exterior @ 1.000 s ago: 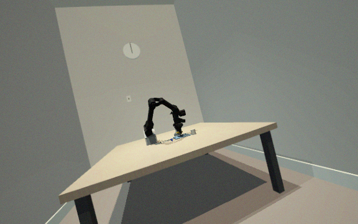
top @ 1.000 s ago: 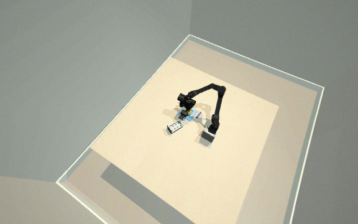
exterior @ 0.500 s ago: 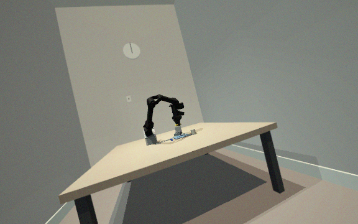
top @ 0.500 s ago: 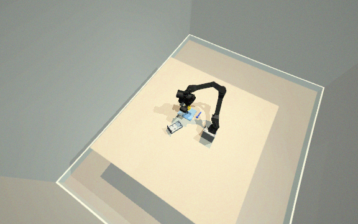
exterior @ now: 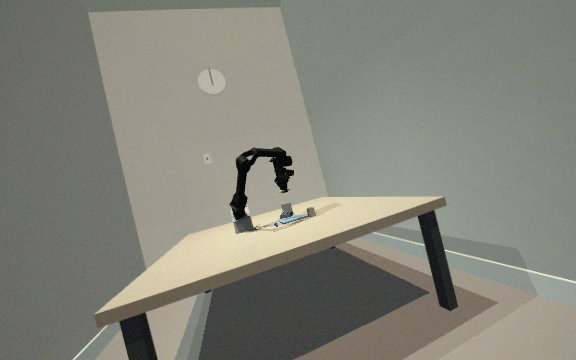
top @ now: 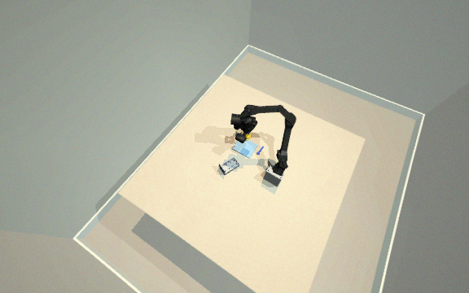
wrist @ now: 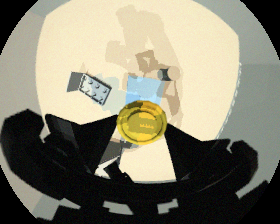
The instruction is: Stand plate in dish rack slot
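Note:
The round yellow plate [top: 248, 137] [exterior: 284, 191] [wrist: 141, 123] is off the table, its ringed face seen flat-on in the wrist view. My gripper [top: 247, 137] [exterior: 283, 190] [wrist: 141, 121] is shut on the plate, with a finger at each opposite side of its rim. It holds the plate well above the table, over the area of the blue mat. The pale dish rack [top: 229, 166] [exterior: 286, 208] [wrist: 95, 89] stands on the table with short pegs or rails and an upright end panel. It is apart from the plate, to the left in the wrist view.
A flat light-blue mat [top: 243, 147] [exterior: 293, 219] [wrist: 141, 86] lies beside the rack. A small blue utensil [top: 260, 150] [exterior: 276, 225] lies between the mat and the arm's base. A small grey cylinder [exterior: 311, 212] [wrist: 165, 75] stands near the mat's far side.

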Robot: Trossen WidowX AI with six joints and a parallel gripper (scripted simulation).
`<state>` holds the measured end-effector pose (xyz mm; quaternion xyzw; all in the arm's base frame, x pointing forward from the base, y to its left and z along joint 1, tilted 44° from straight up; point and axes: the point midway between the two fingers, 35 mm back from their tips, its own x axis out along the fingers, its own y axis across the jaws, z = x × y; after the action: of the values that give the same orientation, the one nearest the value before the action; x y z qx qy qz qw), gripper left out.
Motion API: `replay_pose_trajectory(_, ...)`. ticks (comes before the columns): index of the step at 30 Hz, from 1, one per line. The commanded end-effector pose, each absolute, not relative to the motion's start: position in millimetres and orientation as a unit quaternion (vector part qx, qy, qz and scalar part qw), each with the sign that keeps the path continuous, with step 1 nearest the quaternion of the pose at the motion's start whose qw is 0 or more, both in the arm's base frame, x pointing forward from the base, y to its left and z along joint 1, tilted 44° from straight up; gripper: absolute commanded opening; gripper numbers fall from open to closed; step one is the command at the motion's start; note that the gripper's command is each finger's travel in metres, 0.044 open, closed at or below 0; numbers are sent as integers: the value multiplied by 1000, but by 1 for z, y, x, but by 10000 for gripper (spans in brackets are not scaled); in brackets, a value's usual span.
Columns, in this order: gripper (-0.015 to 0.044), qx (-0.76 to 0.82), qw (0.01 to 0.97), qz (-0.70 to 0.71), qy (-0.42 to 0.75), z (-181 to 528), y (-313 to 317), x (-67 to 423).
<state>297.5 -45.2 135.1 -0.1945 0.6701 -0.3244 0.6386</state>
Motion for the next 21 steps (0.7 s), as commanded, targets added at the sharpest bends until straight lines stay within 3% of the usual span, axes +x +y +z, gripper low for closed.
replay_pose_trajectory(1, 0, -190, 639, -329, 669, 140, -39, 298)
replay_pose_trajectory(14, 0, -67, 663, -445, 598, 79, 27, 290)
replay_pose_trajectory(21, 0, -60, 663, -450, 595, 75, 30, 289)
